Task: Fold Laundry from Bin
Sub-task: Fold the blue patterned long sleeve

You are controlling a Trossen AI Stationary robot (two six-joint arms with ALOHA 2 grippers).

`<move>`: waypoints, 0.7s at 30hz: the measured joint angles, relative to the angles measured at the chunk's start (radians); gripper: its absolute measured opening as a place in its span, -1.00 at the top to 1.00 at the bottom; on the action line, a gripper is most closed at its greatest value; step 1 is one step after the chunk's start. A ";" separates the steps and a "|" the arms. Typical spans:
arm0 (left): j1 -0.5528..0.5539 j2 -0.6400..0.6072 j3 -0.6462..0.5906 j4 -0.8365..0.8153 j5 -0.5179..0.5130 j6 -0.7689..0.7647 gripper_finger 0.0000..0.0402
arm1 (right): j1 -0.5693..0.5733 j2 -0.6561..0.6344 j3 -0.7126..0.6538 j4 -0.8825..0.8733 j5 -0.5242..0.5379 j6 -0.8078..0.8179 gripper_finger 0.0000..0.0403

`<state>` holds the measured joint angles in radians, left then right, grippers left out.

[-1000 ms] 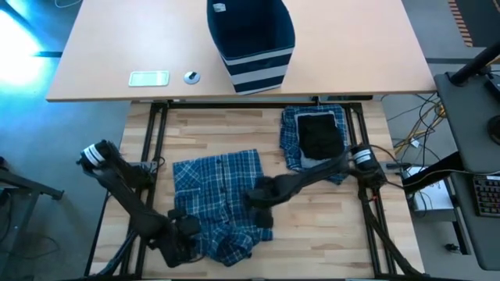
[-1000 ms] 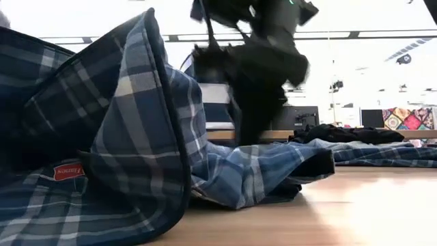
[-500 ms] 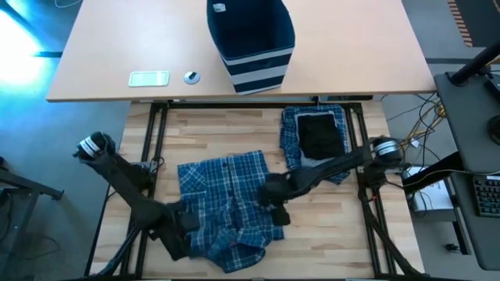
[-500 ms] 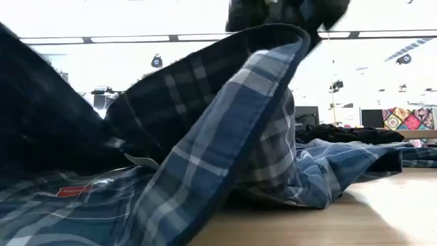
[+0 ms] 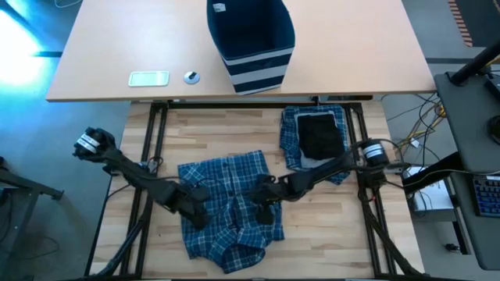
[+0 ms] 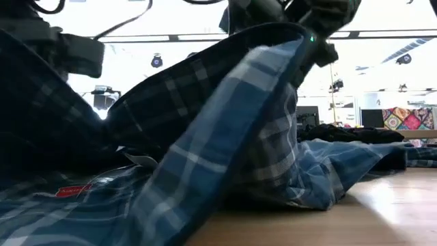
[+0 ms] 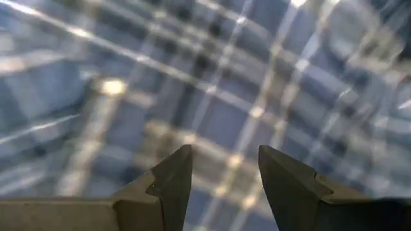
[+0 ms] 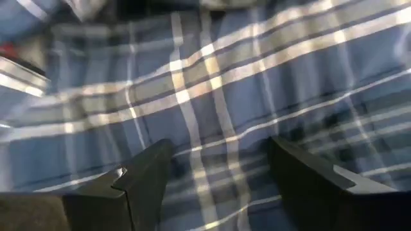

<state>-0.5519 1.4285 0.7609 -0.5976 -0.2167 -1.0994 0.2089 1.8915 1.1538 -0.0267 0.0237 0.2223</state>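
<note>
Below, plaid shirt, left gripper left, right gripper right

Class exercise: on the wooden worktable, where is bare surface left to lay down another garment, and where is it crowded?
Free: the worktable strip between the plaid shirt and the far edge, and the near right corner. Crowded: the middle, where both grippers, left and right, work the shirt; the folded stack fills far right.

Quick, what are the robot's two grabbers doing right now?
Left gripper: jaws open over the plaid shirt, holding nothing.
Right gripper: jaws open over the same shirt, holding nothing.
</note>
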 joint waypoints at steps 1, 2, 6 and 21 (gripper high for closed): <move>0.009 0.011 -0.012 0.060 0.010 -0.018 0.18 | 0.002 0.025 -0.001 0.011 0.000 0.006 -0.27; 0.017 0.018 -0.018 0.102 0.022 -0.025 0.17 | 0.003 0.045 0.004 0.017 -0.004 0.008 -0.27; 0.038 0.011 0.033 0.103 0.032 0.021 0.12 | 0.002 0.047 0.046 -0.049 -0.051 -0.004 -0.25; 0.049 0.129 0.078 0.270 -0.005 0.245 0.02 | 0.045 0.186 0.248 -0.031 -0.013 -0.146 -0.25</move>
<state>-0.5030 1.5573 0.8384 -0.3274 -0.2221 -0.8541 0.2542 2.0778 1.4016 -0.0576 0.0103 0.0768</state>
